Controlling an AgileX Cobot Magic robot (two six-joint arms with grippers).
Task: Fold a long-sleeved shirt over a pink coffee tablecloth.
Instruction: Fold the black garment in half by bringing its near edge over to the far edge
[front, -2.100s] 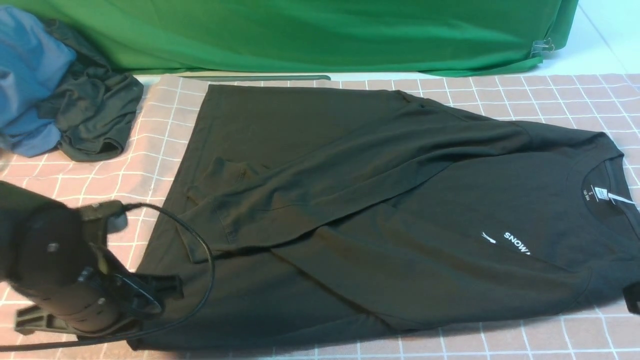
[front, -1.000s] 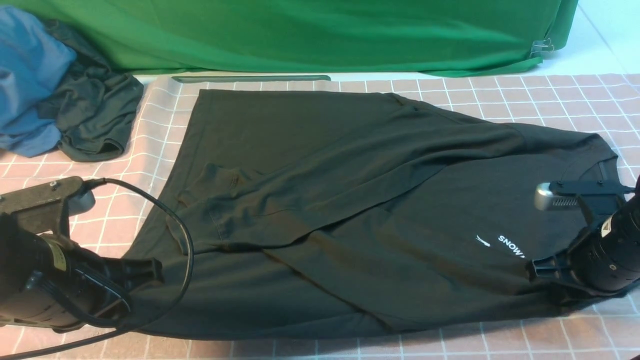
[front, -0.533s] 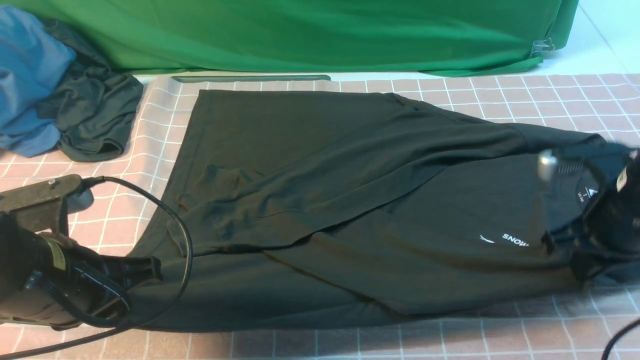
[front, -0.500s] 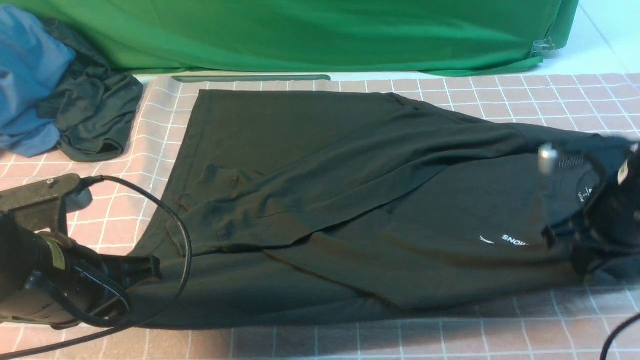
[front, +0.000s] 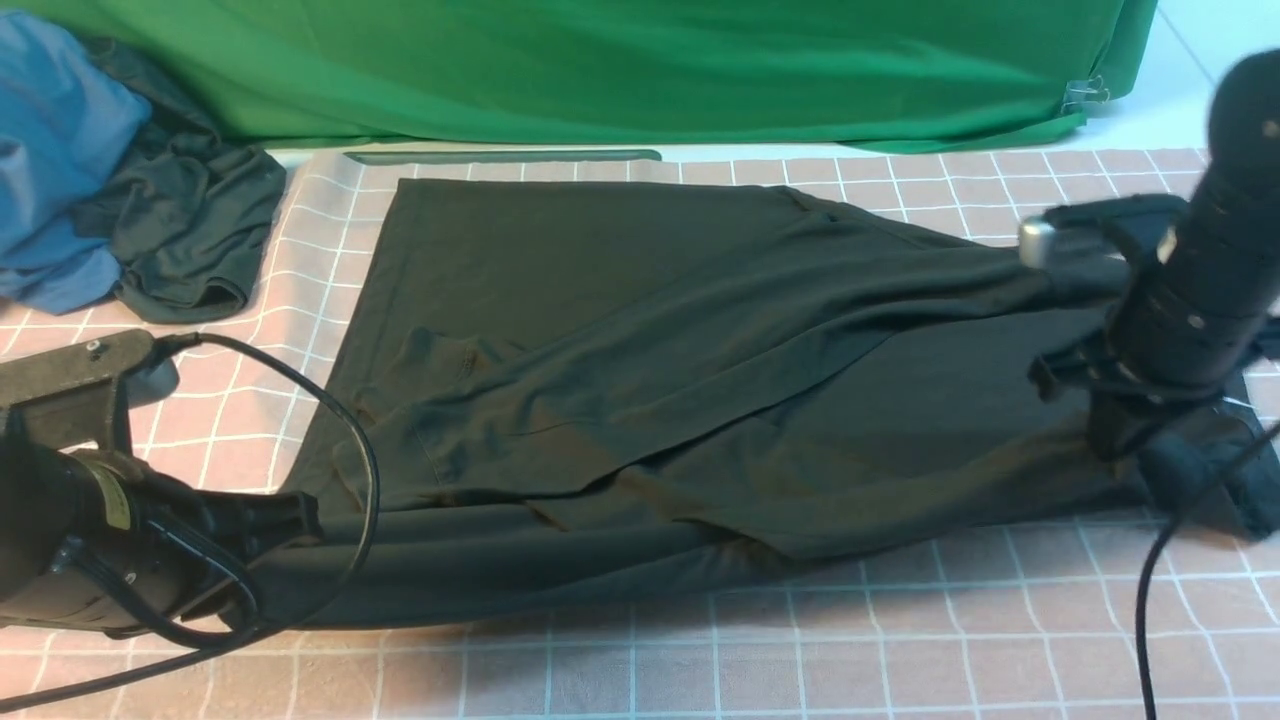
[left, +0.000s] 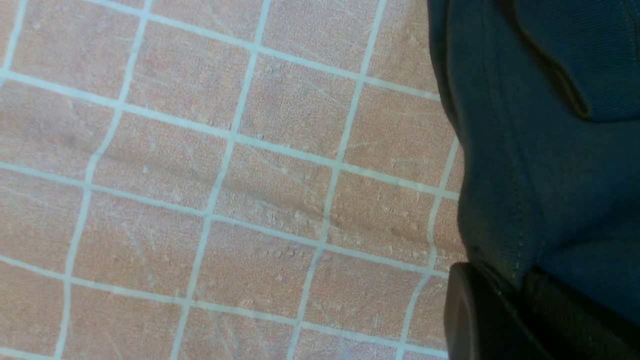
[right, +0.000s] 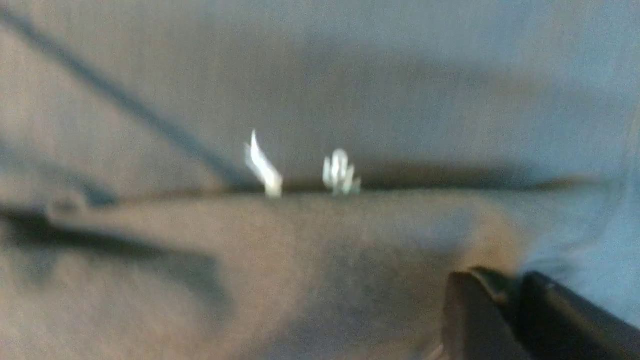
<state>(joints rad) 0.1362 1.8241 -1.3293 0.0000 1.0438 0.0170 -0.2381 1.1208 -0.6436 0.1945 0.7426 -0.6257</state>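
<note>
The wide pinkish-beige checked tablecloth with a thin white grid (front: 900, 640) covers the work surface from edge to edge. A plain green cloth (front: 600, 70) hangs along the far side.

The large black cotton long-sleeved shirt (front: 620, 330) lies on the tablecloth, across the centre, with its hem toward the robot's left and its collar end toward the right. One sleeve is laid diagonally over the body. The near long edge is raised off the tablecloth and rolled toward the far side, forming a soft fold along the whole length.

A crumpled blue garment (front: 60, 150) sits at the far left corner, touching a smaller dark grey-black crumpled garment (front: 190, 230) beside it. Both are apart from the shirt.

The left gripper (front: 295, 520) is at the near hem corner. In the left wrist view its fingers are pressed together with the stitched hem clamped between them.

The right gripper (front: 1120, 440) is at the collar end, above the shirt. The right wrist view is blurred: the fingers stand close together against a fold of fabric, but whether they clamp it cannot be determined. A white chest print (right: 300, 170) shows partly above that fold.
</note>
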